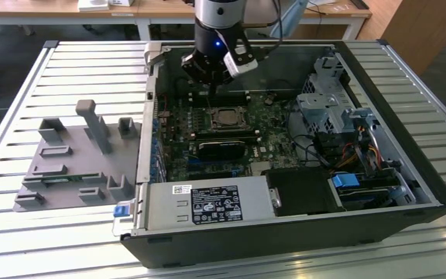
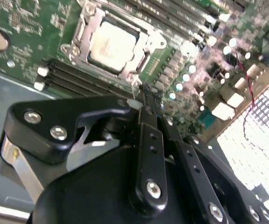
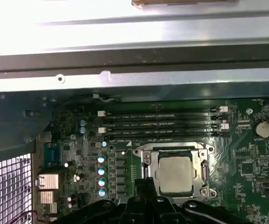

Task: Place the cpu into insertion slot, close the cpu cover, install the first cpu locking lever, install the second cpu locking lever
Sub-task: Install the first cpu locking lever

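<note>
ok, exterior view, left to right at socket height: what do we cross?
Grey fixture plate → the cpu, seated in its socket → metal drive cage → case's right wall.

Open PC case (image 1: pixel 285 239) on slatted desk (image 1: pixel 53 247). Grey plastic jig (image 1: pixel 62 170) on desk, at the exterior view's left of case. PSU (image 1: pixel 207 204) along case's near wall. Coin cell (image 3: pixel 263 129) beside RAM slots (image 3: pixel 162 124).
</note>
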Controlling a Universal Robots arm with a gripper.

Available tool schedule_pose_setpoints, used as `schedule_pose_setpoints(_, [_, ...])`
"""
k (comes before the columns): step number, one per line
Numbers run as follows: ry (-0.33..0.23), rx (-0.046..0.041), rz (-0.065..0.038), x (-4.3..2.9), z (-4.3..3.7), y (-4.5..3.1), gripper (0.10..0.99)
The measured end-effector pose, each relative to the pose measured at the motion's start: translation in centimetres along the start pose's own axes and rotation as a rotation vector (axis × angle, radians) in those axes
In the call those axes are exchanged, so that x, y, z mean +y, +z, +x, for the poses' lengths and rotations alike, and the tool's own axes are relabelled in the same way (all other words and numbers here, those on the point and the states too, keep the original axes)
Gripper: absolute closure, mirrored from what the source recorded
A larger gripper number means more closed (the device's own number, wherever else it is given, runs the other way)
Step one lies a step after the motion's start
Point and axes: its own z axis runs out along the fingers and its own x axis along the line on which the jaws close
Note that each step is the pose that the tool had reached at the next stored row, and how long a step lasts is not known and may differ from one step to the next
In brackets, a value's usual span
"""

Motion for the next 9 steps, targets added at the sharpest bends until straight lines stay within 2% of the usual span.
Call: schedule_pose_setpoints(9, [-0.001, -0.0094, 0.0, -0.09, 1.52, 0.06, 0.98])
